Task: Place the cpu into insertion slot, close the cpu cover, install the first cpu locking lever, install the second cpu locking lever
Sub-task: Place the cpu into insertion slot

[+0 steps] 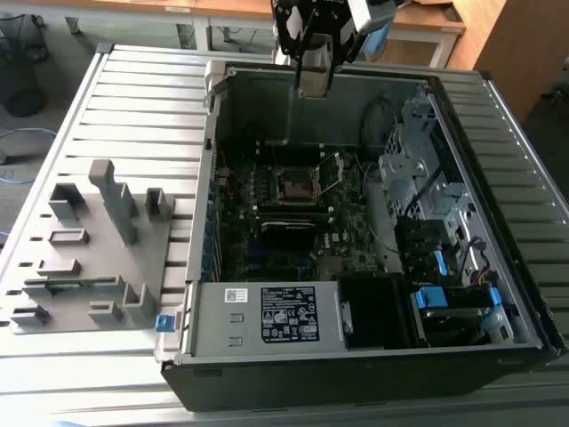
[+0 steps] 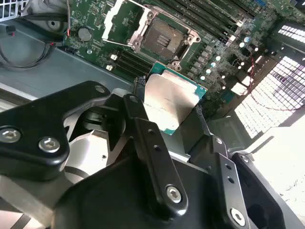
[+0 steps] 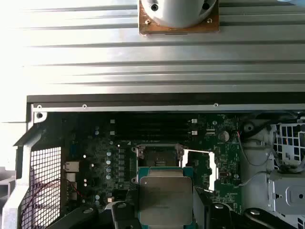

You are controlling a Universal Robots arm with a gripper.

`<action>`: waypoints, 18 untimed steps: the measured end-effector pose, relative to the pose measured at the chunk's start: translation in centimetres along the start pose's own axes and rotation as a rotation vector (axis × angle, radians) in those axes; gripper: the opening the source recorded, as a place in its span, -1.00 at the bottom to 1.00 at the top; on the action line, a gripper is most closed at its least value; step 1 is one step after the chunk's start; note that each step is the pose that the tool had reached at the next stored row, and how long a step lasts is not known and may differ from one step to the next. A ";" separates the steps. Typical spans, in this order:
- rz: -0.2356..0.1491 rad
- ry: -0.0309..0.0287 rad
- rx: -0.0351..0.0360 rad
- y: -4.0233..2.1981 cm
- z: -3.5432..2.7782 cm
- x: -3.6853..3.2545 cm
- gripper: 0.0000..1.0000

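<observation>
Second wrist view: claw [image 2: 166, 113] clamps the cpu [image 2: 171, 98]; uncovered insertion slot [image 2: 162, 40] lies beyond its free edge, well apart.

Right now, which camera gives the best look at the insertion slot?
The second wrist view: the insertion slot lies open and unobstructed, its dark contact field plain. In the first wrist view the cpu overlaps one edge of it. The exterior view shows it small and dim.

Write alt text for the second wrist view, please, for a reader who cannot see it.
The gripper holds the cpu by two opposite edges, silver top showing. Beyond it, on the green motherboard, lies the empty insertion slot, with the cpu cover swung open beside it.
</observation>
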State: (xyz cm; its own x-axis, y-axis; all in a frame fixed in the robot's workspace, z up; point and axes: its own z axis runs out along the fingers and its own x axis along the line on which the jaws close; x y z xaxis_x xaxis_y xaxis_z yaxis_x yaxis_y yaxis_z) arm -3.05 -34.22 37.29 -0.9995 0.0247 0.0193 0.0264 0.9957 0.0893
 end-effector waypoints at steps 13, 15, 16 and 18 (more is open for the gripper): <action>0.000 0.0000 0.0000 -0.01 0.14 0.00 0.07; 0.000 -0.0001 0.0000 -0.03 0.33 -0.01 0.07; 0.000 -0.0001 0.0000 -0.04 0.48 -0.01 0.07; 0.000 -0.0001 0.0000 -0.07 0.83 -0.02 0.07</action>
State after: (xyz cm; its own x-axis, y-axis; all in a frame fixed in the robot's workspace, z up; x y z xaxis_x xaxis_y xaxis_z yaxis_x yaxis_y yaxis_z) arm -3.05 -34.22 36.45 -0.9995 0.0247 0.0192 0.0264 0.9957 0.0893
